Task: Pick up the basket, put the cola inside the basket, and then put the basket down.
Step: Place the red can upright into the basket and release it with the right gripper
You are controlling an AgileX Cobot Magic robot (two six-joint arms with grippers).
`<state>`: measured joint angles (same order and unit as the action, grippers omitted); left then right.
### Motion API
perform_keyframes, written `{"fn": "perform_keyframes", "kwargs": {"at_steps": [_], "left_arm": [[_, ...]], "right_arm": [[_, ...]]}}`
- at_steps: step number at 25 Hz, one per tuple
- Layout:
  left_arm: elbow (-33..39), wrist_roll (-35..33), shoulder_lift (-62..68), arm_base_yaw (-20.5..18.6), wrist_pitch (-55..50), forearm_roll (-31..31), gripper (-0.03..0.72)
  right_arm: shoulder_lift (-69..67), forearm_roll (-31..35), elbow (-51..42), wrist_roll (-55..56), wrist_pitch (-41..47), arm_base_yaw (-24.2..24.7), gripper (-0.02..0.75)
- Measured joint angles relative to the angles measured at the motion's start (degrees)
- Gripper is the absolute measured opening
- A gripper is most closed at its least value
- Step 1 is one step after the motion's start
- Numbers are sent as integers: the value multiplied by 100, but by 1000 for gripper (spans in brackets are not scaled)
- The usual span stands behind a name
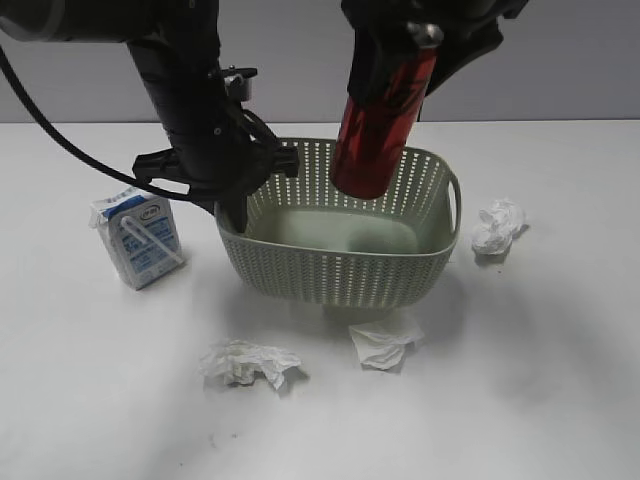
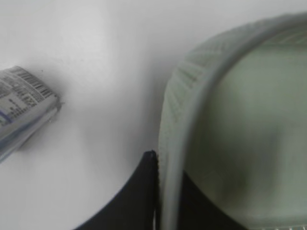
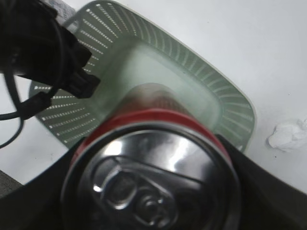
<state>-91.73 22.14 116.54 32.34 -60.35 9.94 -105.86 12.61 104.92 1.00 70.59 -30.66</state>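
The sage-green basket [image 1: 340, 268] sits mid-table, its shadow below suggesting it is slightly lifted. My left gripper [image 1: 232, 205] is shut on its left rim; in the left wrist view the black fingers [image 2: 165, 191] pinch the basket wall [image 2: 230, 120]. My right gripper [image 1: 400, 60] is shut on the red cola can [image 1: 378, 130], holding it tilted with its lower end still above the basket. The right wrist view looks down on the can's silver top [image 3: 153, 177] over the basket [image 3: 225, 96].
A blue-and-white drink carton with a straw [image 1: 137, 238] stands left of the basket, also in the left wrist view [image 2: 24, 105]. Crumpled tissues lie in front [image 1: 250, 362], [image 1: 383, 343] and to the right [image 1: 498, 225], the last also in the right wrist view [image 3: 288, 136].
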Motion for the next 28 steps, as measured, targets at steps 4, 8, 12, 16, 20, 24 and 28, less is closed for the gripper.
{"fn": "perform_keyframes", "kwargs": {"at_steps": [4,8,12,16,20,24,28], "left_arm": [[0,-76,0,-24,-74,382,3],[0,-116,0,-95,-107,630,3],[0,-129,0,-131,-107,665,3],[0,-129,0,-131,-74,687,3],[0,-135,0,-131,-71,687,3],[0,-152,4,-131,-99,601,5],[7,-165,30,-131,-129,518,4]], "right_arm": [[-450,144,0,51,-11,87,520],[-717,688,0,115,-12,295,519],[-778,1080,0,23,-17,466,519],[-833,957,0,51,-18,482,519],[-999,1073,0,55,-23,493,519],[-1035,1091,17,41,-40,493,605],[-1030,833,29,41,-46,493,655]]}}
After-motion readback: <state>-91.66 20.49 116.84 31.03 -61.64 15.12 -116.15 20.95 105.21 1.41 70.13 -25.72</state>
